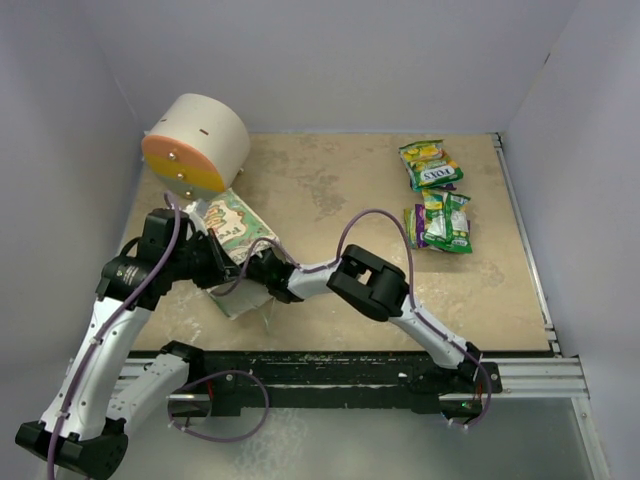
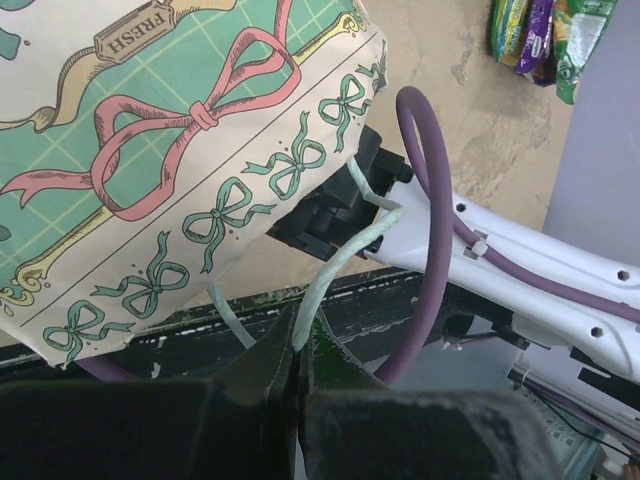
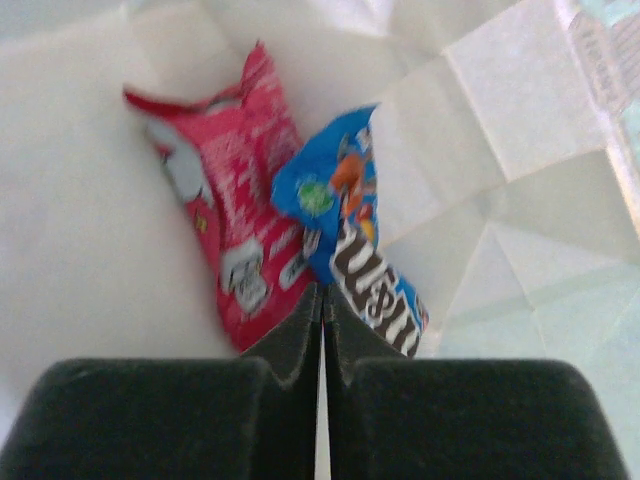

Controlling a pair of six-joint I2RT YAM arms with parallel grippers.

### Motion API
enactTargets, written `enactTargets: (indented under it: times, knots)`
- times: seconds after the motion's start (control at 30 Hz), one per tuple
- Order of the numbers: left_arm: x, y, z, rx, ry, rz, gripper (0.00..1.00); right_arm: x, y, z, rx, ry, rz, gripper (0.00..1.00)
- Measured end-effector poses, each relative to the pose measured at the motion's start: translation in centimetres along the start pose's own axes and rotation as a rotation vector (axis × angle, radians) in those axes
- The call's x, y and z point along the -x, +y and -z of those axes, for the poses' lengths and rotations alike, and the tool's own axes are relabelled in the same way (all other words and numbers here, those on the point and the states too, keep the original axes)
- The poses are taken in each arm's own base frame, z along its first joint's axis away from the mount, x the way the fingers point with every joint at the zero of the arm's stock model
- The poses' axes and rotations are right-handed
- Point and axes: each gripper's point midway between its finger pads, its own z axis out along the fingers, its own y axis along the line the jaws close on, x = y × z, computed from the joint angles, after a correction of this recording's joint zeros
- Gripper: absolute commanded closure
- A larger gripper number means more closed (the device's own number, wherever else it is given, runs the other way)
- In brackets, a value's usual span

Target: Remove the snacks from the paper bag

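Note:
The green paper bag lies on its side at the left of the table, and its bow-printed front panel fills the upper left of the left wrist view. My left gripper is shut on its pale string handle. My right gripper is inside the bag, jaws together. Its tips sit at the lower edges of a red-pink packet and a blue M&M's packet on the pale inside; I cannot tell whether an edge is pinched. The FOX'S packet and the purple and green-white packets lie on the table at the far right.
The big cream cylinder with an orange face stands just behind the bag. The right arm stretches across the table's middle into the bag's mouth. Grey walls close in the table on three sides, and a black rail runs along the near edge.

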Motion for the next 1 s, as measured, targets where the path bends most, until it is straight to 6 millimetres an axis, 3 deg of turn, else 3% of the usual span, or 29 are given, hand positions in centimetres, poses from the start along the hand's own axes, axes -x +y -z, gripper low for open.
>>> enactTargets:
  times: [0.2, 0.47, 0.57, 0.7, 0.83, 1.0]
  knots:
    - [0.7, -1.0, 0.6, -0.027, -0.025, 0.008, 1.0, -1.1, 0.4, 4.6, 0.058, 0.075, -0.01, 1.0]
    - [1.6, -2.0, 0.5, -0.045, -0.034, 0.022, 1.0, 2.5, -1.3, 10.1, 0.077, 0.034, -0.089, 1.0]
    - [1.5, -2.0, 0.5, -0.047, -0.032, 0.025, 1.0, 3.3, -0.6, 12.0, 0.1, 0.019, -0.128, 1.0]
    - [1.6, -2.5, 0.8, -0.068, -0.033, 0.019, 1.0, 3.5, 2.0, 13.9, 0.159, 0.013, -0.155, 0.98]
    - [2.0, -3.9, 1.7, -0.117, -0.045, 0.001, 1.0, 3.9, 4.0, 14.7, 0.194, 0.01, -0.129, 0.83]
    - [2.4, -6.0, 3.2, -0.206, -0.066, -0.034, 1.0, 5.6, 3.4, 13.0, 0.147, -0.006, -0.054, 0.66]
